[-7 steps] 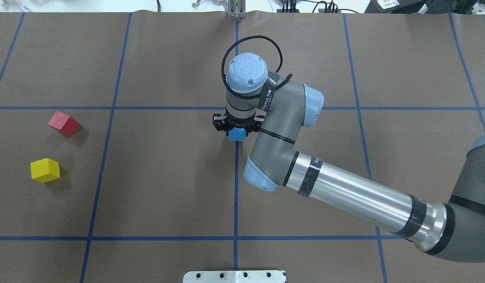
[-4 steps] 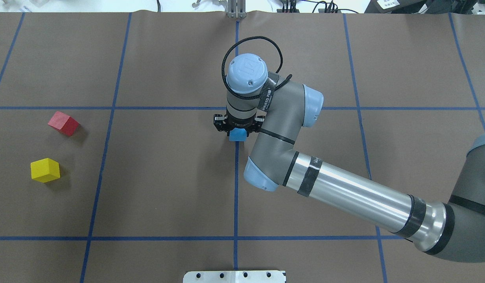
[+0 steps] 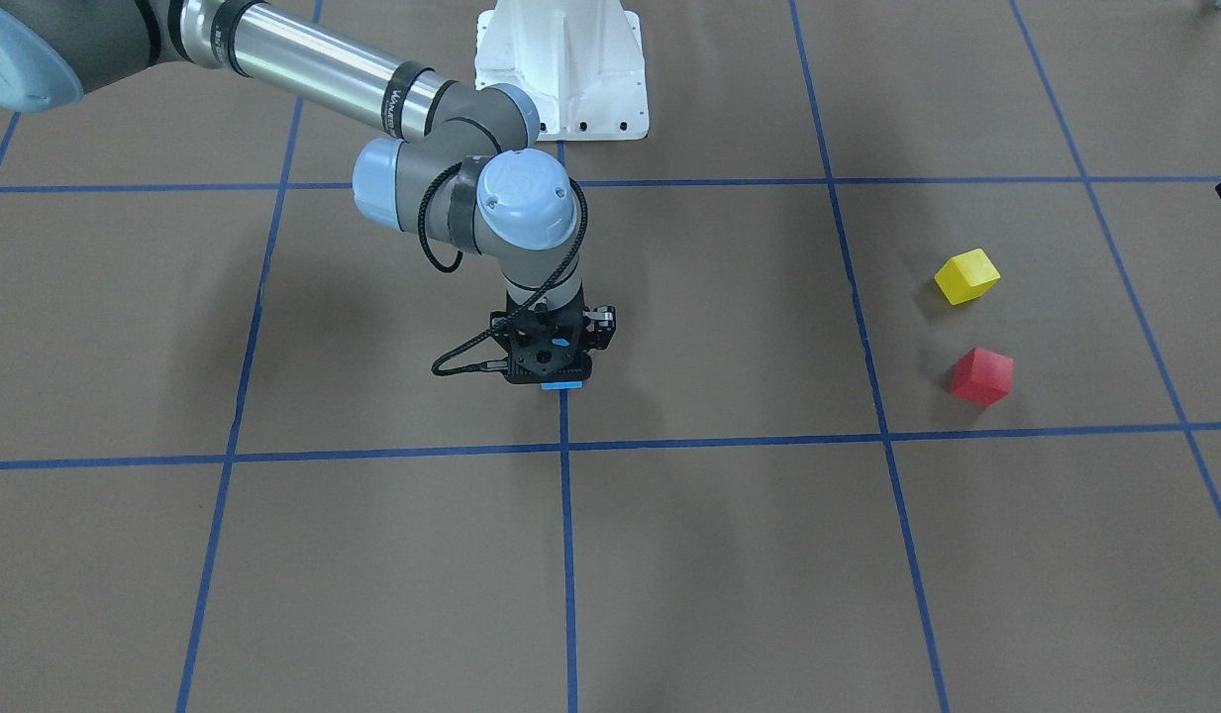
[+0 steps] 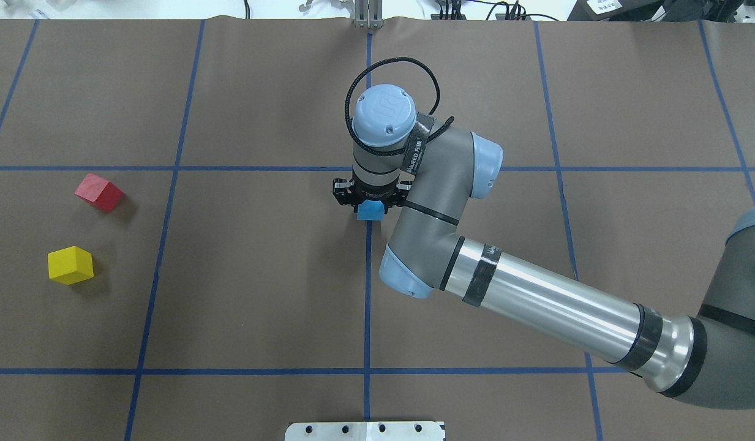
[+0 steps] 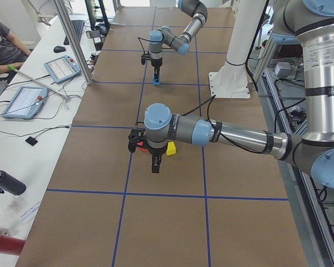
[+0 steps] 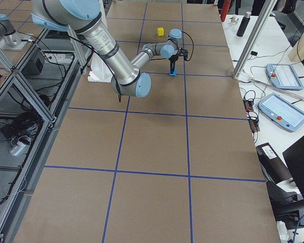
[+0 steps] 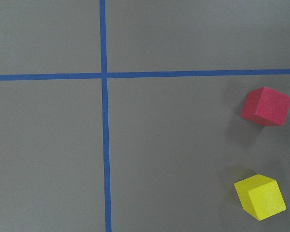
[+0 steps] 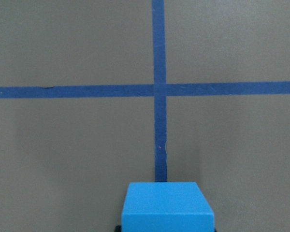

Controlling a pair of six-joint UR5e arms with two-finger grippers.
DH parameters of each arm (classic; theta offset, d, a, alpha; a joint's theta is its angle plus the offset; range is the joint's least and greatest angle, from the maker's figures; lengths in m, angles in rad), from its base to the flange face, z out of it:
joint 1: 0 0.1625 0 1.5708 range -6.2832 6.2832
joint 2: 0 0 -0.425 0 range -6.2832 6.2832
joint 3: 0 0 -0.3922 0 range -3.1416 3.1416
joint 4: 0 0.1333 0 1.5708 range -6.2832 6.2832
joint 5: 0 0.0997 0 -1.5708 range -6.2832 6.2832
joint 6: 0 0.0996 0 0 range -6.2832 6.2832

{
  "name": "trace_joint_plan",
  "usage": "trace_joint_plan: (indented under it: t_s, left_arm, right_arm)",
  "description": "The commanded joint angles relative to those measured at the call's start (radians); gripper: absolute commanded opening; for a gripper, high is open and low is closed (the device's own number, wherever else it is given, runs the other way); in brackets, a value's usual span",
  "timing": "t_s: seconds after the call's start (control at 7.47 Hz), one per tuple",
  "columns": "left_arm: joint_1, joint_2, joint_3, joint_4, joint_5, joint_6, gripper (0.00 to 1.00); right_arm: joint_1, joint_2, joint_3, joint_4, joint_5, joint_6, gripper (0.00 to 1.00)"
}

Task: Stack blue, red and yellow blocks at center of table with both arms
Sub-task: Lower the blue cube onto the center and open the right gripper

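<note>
My right gripper (image 4: 370, 205) is shut on the blue block (image 4: 370, 211) and holds it low over the table's centre line, at or just above the paper. The right wrist view shows the blue block (image 8: 167, 205) at the bottom edge, just short of a tape crossing. The red block (image 4: 100, 192) and the yellow block (image 4: 70, 264) lie apart at the far left. Both show in the left wrist view, red (image 7: 266, 106) above yellow (image 7: 260, 196). My left gripper (image 5: 156, 166) hangs above them; I cannot tell whether it is open or shut.
Blue tape lines (image 4: 367, 294) divide the brown paper table into squares. The white robot base (image 3: 560, 69) stands at the robot's edge. A side bench with tablets (image 5: 22, 100) and an operator runs along the far side.
The right arm has sunk very slightly with the blue block in its gripper. The red and yellow blocks have not moved.
</note>
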Motion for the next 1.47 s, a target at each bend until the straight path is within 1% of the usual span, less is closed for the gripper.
trace_joint_plan:
  t_s: [0.0,0.27,0.54,0.67,0.8,0.94,1.07,1.2,1.34]
  left_arm:
    - [0.000,0.008,-0.001,-0.001,0.000,0.000,1.00]
    - [0.000,0.008,-0.002,-0.001,0.000,0.000,1.00]
    - [0.000,0.008,-0.002,-0.001,0.000,0.000,1.00]
    - [0.000,0.008,-0.002,-0.001,0.000,0.000,1.00]
    - [0.000,0.008,-0.002,-0.001,0.000,0.000,1.00]
    - [0.000,0.008,-0.002,-0.001,0.000,0.000,1.00]
    - [0.000,0.008,-0.002,-0.001,0.000,0.000,1.00]
    - [0.000,0.008,-0.002,-0.001,0.000,0.000,1.00]
    - [0.000,0.008,-0.002,-0.001,0.000,0.000,1.00]
  right_arm:
    - [-0.005,0.001,-0.003,0.000,-0.013,-0.006,0.12]
    - [-0.006,0.001,-0.005,0.000,-0.013,-0.010,0.13]
    - [-0.008,0.001,-0.005,0.000,-0.014,-0.012,0.17]
    - [-0.012,0.002,-0.008,0.002,-0.034,-0.012,0.21]
    - [-0.015,0.002,-0.008,0.002,-0.034,-0.013,0.25]
    - [-0.014,0.002,-0.010,0.002,-0.034,-0.012,0.32]
    - [-0.014,0.007,-0.011,0.000,-0.034,-0.010,0.46]
    - [-0.014,0.022,-0.031,0.000,-0.036,-0.007,0.47]
    - [-0.014,0.025,-0.036,0.000,-0.036,-0.003,0.76]
